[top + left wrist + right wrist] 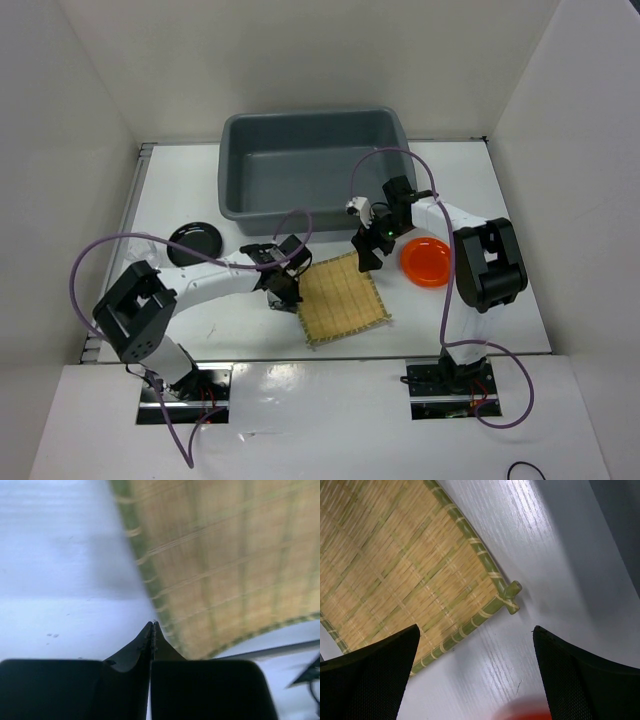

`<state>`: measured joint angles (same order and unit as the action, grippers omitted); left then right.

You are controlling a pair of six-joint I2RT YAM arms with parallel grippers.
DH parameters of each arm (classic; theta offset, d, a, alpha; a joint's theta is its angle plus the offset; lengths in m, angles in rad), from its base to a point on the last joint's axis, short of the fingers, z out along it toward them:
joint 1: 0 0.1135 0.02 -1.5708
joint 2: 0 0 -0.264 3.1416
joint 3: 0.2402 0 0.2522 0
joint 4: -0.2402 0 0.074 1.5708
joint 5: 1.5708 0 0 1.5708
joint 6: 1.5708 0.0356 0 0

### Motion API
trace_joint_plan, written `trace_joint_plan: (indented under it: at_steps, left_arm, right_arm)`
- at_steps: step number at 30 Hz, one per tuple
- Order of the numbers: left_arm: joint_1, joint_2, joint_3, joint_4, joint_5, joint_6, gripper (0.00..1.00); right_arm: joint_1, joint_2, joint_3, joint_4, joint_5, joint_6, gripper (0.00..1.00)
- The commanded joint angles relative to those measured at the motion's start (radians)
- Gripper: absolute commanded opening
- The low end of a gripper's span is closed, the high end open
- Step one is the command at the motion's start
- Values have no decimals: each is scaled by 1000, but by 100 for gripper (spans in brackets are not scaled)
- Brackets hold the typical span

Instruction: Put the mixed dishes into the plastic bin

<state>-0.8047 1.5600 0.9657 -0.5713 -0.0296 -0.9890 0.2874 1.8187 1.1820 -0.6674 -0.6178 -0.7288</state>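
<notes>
The square tan bamboo mat (343,297) lies flat on the white table in front of the grey plastic bin (310,165). My left gripper (285,290) is shut, its tips (152,625) at the mat's (220,565) left edge with nothing visible between them. My right gripper (368,255) hangs open over the mat's far right corner (510,597), one finger (380,670) above the mat (395,565), the other (585,675) above bare table. The orange dish (427,261) sits just right of the mat, its blurred rim (530,714) at the bottom of the right wrist view. The black dish (195,240) rests at the left.
White walls enclose the table on three sides. The bin's near wall (620,520) stands close behind my right gripper. A purple cable (100,250) loops over the left arm, and another (385,155) arcs over the bin's right side.
</notes>
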Motion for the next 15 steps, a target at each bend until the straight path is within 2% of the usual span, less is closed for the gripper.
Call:
trace_joint_plan:
  at_steps: [1, 9, 15]
  left_arm:
    - [-7, 26, -50, -52, -23, 19, 0]
    - [-16, 115, -101, 48, 2, 10, 0]
    - [-25, 78, -50, -7, -7, 1, 0]
  right_arm:
    - [7, 16, -55, -185, 84, 16, 98]
    - [-2, 54, -27, -250, 62, -47, 98]
    - [-20, 64, -27, -259, 62, -47, 98]
